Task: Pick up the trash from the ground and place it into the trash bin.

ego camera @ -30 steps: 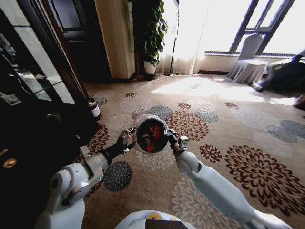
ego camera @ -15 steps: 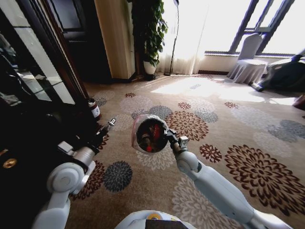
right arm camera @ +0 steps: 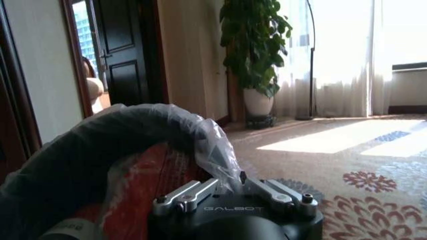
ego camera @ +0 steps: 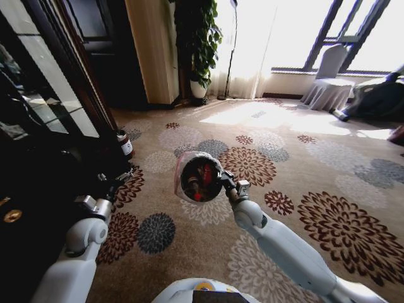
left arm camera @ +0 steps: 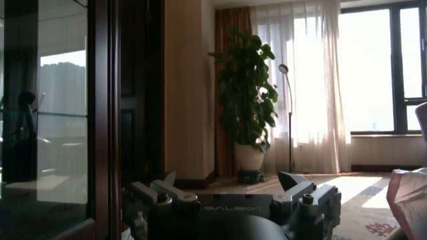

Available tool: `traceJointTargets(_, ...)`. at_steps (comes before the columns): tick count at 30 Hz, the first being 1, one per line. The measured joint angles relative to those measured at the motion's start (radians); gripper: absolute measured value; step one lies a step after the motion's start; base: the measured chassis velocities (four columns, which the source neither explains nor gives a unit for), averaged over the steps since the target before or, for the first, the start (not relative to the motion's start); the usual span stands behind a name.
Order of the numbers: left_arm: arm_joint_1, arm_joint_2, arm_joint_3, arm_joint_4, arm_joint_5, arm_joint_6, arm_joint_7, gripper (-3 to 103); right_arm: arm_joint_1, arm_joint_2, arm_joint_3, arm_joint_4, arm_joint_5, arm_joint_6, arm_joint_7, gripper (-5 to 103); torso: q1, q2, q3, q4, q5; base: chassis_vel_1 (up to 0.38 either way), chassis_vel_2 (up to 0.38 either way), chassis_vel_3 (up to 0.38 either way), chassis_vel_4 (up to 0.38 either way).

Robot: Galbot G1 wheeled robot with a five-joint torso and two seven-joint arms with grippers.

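My right gripper is shut on the rim of the trash bin, a small black bin with a pale plastic liner. It holds the bin off the carpet, tipped so the opening faces me, and red trash shows inside. In the right wrist view the gripper pinches the liner and rim of the bin. A small brown-and-white can stands on the floor by the dark cabinet. My left gripper hangs low at the left, apart from the bin; it is open with nothing in it.
A dark glass-fronted cabinet runs along the left. A potted plant and a floor lamp stand at the far wall, and a covered chair by the window. Flower-patterned carpet stretches open to the right.
My left arm has drawn back from the bin's rim, to the left and downward toward the cabinet. The right gripper and the bin have stayed in place.
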State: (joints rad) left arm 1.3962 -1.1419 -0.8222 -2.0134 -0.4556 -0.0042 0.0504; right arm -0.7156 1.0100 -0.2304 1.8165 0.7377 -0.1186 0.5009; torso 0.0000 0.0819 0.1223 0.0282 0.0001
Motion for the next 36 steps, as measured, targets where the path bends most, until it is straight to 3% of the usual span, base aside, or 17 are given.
traceJointTargets(10, 0.0, -0.025, 0.018, -0.004, 0.037, -0.006, 0.005, 100, 0.289, 0.056, -0.089, -0.29, 0.024, -0.019, 0.095, 0, 0.0, 0.0, 0.0, 0.0003, -0.0004, 0.0, 0.0, 0.0, 0.0)
traceJointTargets(20, -0.003, -0.026, 0.021, -0.002, 0.052, -0.021, -0.002, 100, 0.303, 0.051, -0.092, -0.297, 0.04, -0.026, 0.101, 0, 0.0, 0.0, 0.0, 0.0006, 0.0004, 0.0, 0.0, 0.0, 0.0)
traceJointTargets(24, -0.001, -0.032, 0.026, -0.001, 0.061, -0.045, 0.0, 100, 0.256, -0.014, -0.04, -0.207, 0.113, -0.052, 0.114, 0, 0.0, 0.0, 0.0, 0.0003, -0.0003, 0.0, 0.0, 0.0, 0.0)
traceJointTargets(26, -0.001, -0.031, 0.023, 0.002, 0.064, -0.078, 0.024, 100, 0.209, -0.077, 0.009, -0.119, 0.183, -0.078, 0.128, 0, 0.0, 0.0, 0.0, -0.0009, 0.0001, 0.0, 0.0, 0.0, 0.0)
traceJointTargets(28, 0.0, -0.029, 0.021, 0.003, 0.064, -0.084, 0.029, 100, 0.196, -0.092, 0.023, -0.095, 0.202, -0.085, 0.131, 0, 0.0, 0.0, 0.0, -0.0008, 0.0001, 0.0, 0.0, 0.0, 0.0)
traceJointTargets(31, 0.003, -0.021, 0.018, 0.0, 0.043, -0.094, 0.044, 100, 0.131, -0.177, 0.09, 0.027, 0.299, -0.12, 0.147, 0, 0.0, 0.0, 0.0, 0.0001, 0.0, 0.0, 0.0, 0.0, 0.0)
traceJointTargets(36, 0.016, -0.003, 0.014, -0.007, 0.022, -0.096, 0.048, 100, 0.069, -0.259, 0.155, 0.145, 0.393, -0.154, 0.163, 0, 0.0, 0.0, 0.0, -0.0004, -0.0002, 0.0, 0.0, 0.0, 0.0)
